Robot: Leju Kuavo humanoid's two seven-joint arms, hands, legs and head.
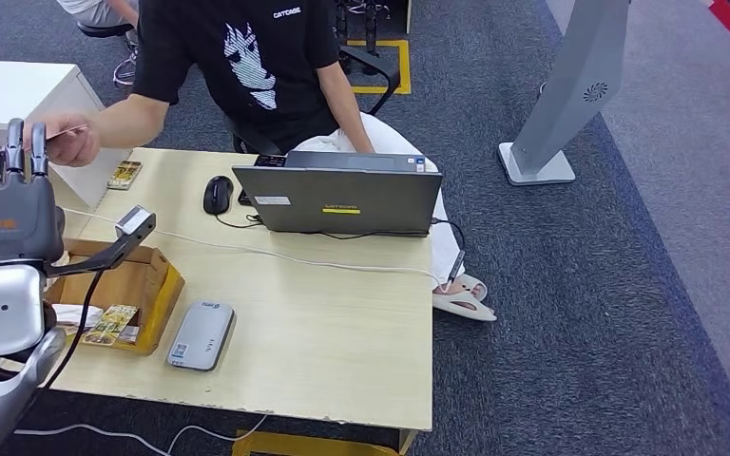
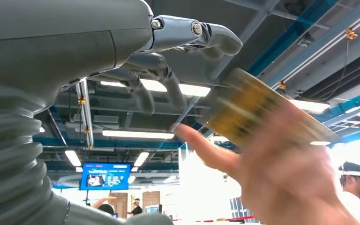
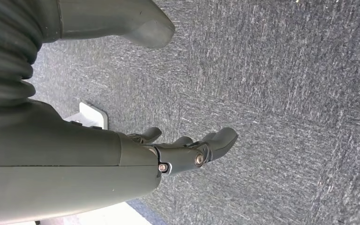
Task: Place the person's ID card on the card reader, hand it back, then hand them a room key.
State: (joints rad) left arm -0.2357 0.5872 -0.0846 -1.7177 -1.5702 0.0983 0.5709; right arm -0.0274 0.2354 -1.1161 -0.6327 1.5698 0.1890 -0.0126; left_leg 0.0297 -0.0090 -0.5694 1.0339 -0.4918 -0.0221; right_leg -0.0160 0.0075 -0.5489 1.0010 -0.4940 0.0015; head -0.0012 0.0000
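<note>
The left hand [image 1: 8, 204] is raised at the desk's [image 1: 342, 323] far-left corner with its fingers [image 1: 14, 142] upright and apart, gripping nothing; the person's hand [image 1: 71, 142] holds the ID card [image 1: 67, 130] just beside those fingertips. Expect a failed handover if you close the fingers before the card sits between thumb and fingers: the thin card can slip out flat or be pinched by 1 edge only and twist. The person's fingers lie close to the robot's, so an early closure can also catch them. The card reader [image 1: 201, 334] lies well apart, near the desk's front edge, beside the cardboard box [image 1: 138, 290]. In the left wrist view the card [image 2: 255, 110] appears yellow-gold, thin, rigid and motion-blurred. The right hand [image 3: 187, 150] hangs over the carpet, fingers loosely curled and empty.
</note>
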